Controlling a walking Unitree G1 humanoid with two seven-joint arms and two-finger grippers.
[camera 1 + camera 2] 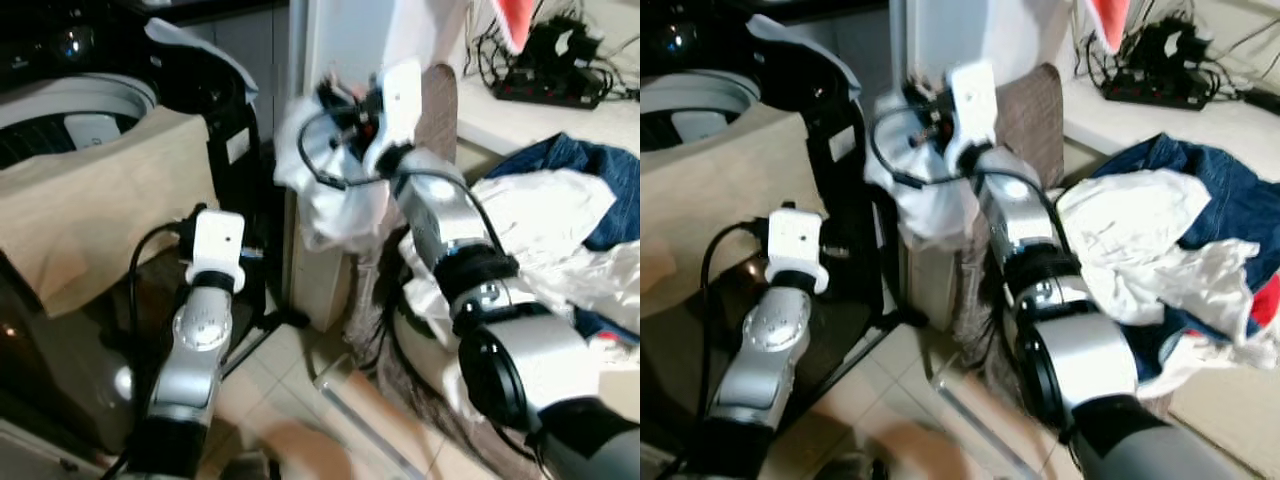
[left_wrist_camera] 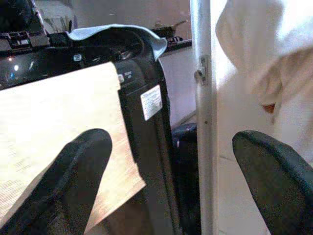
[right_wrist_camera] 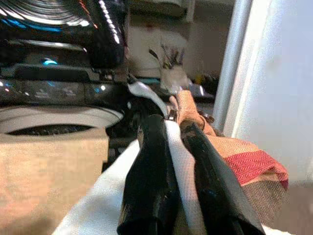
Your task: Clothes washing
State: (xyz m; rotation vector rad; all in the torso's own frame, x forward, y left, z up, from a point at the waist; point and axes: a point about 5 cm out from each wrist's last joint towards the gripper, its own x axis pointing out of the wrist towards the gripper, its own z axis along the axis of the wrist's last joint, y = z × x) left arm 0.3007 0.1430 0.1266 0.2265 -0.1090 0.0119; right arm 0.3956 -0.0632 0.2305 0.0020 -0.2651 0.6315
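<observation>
My right gripper (image 3: 173,142) is raised at chest height and shut on a white garment (image 1: 325,205) that hangs in a bunch below it; a red and tan herringbone cloth (image 3: 239,161) is caught in the same grip. The top-loading washing machine (image 1: 75,110) stands at the left with its drum open and a beige cloth (image 1: 95,205) draped over its front. My left gripper (image 2: 171,161) is held low, open and empty, facing the machine's dark side panel (image 2: 149,112). A pile of clothes (image 1: 560,235), white and blue denim, lies at the right.
A white vertical post (image 2: 205,112) stands between the washer and the held garment. A brown fabric-covered chair back (image 1: 1030,110) is behind my right arm. A power strip with cables (image 1: 555,65) lies on the counter at the back right. Tiled floor (image 1: 290,390) below.
</observation>
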